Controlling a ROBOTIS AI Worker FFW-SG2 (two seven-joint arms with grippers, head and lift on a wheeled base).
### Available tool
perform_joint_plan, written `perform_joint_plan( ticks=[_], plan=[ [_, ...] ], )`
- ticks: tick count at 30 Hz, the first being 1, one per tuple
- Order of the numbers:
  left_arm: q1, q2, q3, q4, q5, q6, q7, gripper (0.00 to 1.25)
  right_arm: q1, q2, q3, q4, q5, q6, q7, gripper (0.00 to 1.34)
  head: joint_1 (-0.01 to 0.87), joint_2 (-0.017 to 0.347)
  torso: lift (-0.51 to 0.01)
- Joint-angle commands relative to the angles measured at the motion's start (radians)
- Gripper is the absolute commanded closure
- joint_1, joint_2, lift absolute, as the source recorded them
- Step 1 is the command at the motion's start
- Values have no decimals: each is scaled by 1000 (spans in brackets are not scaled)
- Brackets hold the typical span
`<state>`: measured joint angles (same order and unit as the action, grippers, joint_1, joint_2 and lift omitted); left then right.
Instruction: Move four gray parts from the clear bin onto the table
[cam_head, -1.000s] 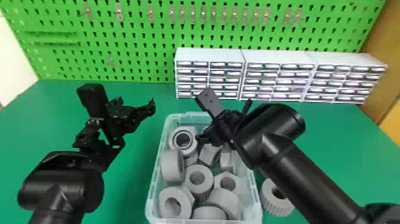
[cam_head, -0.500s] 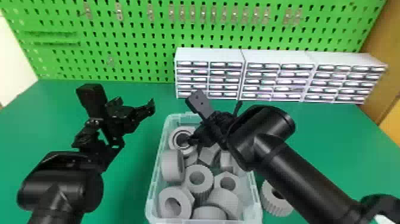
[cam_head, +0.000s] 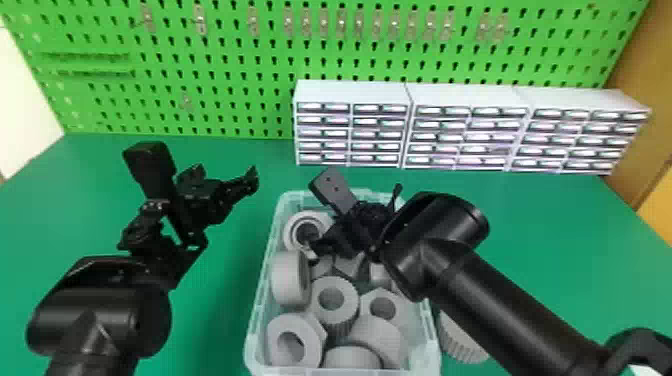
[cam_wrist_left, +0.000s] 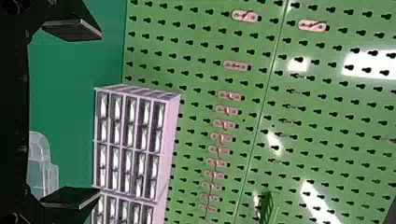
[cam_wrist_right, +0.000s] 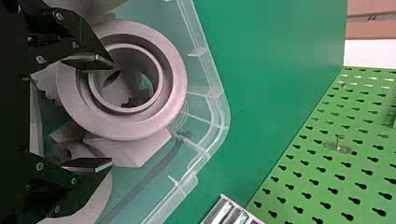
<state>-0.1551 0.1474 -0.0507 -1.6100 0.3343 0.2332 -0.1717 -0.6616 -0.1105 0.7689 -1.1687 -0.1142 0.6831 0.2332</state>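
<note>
Little weight, probably, and no give to expect from the ringed gray part (cam_wrist_right: 173, 83) in the clear bin (cam_head: 255, 320), far left corner. With the right gripper (cam_wrist_right: 111, 114) spread, pinch the rim, one finger inside; leave the left gripper (cam_wrist_left: 100, 113), also spread, aside.

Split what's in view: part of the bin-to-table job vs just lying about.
Job:
- clear bin
- gray parts inside it
- ribbed gray part beside it
- green table
- right hand, open at the bin

Just there:
- white drawer units
- pegboard, metal hooks
- left hand, seemingly idle
</note>
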Motion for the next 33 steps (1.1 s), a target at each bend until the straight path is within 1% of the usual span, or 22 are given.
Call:
perform_joint_plan(
  ticks=[1,13,19,30,33],
  plan=[
    [0,0,0,1,0,0,-2,107,-9,3,0,6,21,-14,1,519,678,34,-50],
    [2,0,2,2,0,0,-6,107,-29,8,6,0,30,-20,0,519,678,34,-50],
    [2,1,6,2,0,0,-12,107,-36,6,20,41,41,-65,0,519,678,34,-50],
    [-6,1,5,9,2,0,-20,107,-53,18,17,127,42,-168,0,519,678,34,-50],
    [-7,1,5,10,3,0,-23,107,-56,18,18,142,42,-188,0,519,678,34,-50]
  ],
)
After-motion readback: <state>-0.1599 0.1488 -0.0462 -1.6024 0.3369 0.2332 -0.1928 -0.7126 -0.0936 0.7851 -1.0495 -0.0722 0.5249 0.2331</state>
